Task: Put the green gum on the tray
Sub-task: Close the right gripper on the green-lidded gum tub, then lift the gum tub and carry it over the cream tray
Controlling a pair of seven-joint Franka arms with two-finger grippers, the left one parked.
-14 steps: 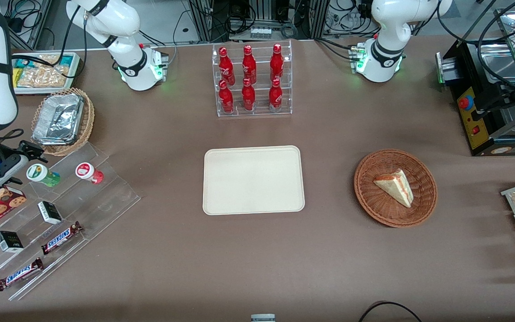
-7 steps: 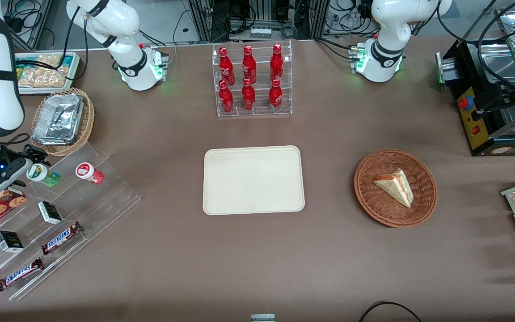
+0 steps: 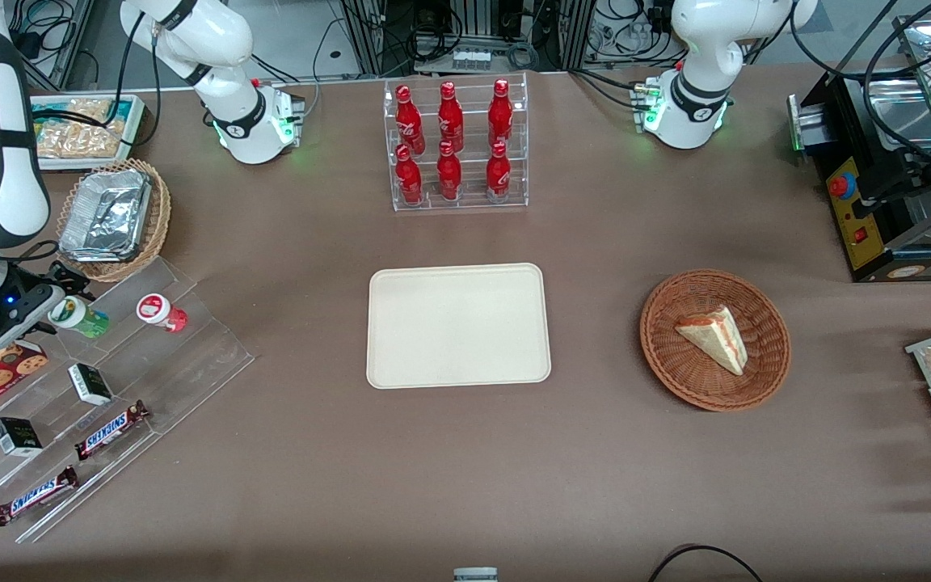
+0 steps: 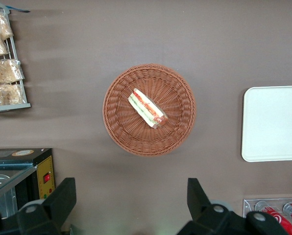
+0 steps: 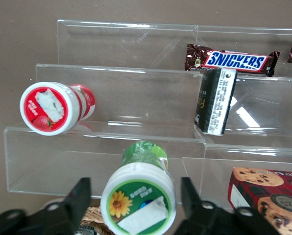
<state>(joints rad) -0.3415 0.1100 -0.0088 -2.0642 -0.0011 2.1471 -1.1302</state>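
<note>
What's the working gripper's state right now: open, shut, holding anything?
Gripper: open, one finger on each side of the green gum on the clear display rack, not yet closed on it.

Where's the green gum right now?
The green gum lies on the clear stepped display rack toward the working arm's end of the table, beside the red gum bottle. The open gripper straddles its white lid, fingers either side.
</note>
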